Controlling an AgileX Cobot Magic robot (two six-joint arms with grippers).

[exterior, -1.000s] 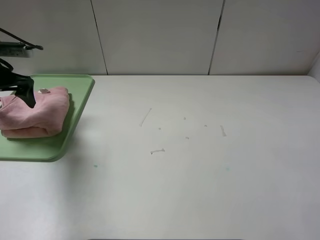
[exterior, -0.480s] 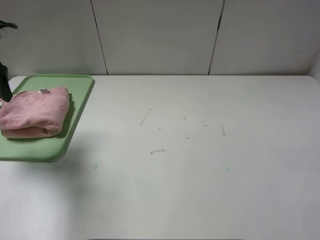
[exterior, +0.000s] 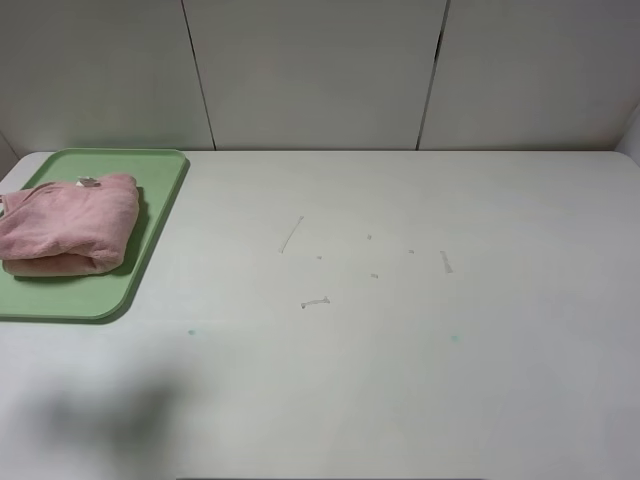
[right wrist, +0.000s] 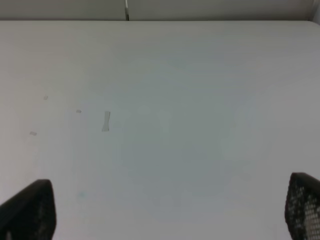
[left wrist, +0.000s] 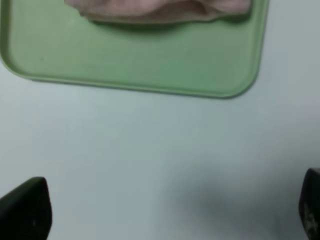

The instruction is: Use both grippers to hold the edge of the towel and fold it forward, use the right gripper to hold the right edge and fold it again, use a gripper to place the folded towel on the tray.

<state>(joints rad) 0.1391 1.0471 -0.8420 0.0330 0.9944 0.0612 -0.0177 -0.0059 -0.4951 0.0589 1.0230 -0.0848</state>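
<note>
The folded, fluffy pink towel [exterior: 68, 224] lies on the light green tray [exterior: 150, 235] at the white counter's [exterior: 400, 350] far-left corner, partly cut off in the left wrist view. Both the left gripper [left wrist: 165, 212] and right gripper [right wrist: 170, 210] show only dark fingertips, spread wide, holding nothing.

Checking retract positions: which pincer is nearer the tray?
Left. The left pincer hangs open over bare table just off the tray; the right pincer sees only table, no tray.

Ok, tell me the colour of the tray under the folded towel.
Light green. The tray shows best in the exterior high view, with the pink towel on it.
</note>
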